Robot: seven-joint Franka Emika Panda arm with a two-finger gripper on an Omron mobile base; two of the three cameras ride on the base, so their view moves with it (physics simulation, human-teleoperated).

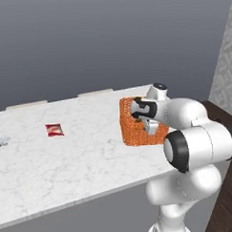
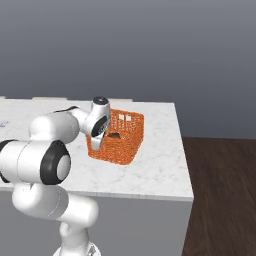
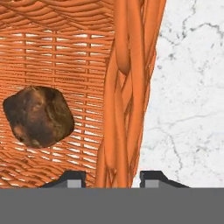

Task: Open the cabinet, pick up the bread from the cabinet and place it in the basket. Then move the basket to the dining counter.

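My gripper (image 3: 111, 177) straddles the basket (image 3: 127, 87) rim, jaws slightly apart; bread (image 3: 38, 116) inside. I'd spread fully, lift straight off the dining counter (image 3: 188, 87).

The dining counter (image 1: 81, 157) bears the basket (image 1: 133, 131) and a red packet (image 1: 54, 130).

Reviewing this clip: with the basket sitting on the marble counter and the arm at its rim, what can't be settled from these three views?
- Gripper contact with the basket wall: hand view shows tips either side of it, bottom edge cuts them off.
- Basket's right side: left base view, arm covers it.
- Small red packet on the dining counter: too small to identify.
- Bread underside: hidden by its own bulk.
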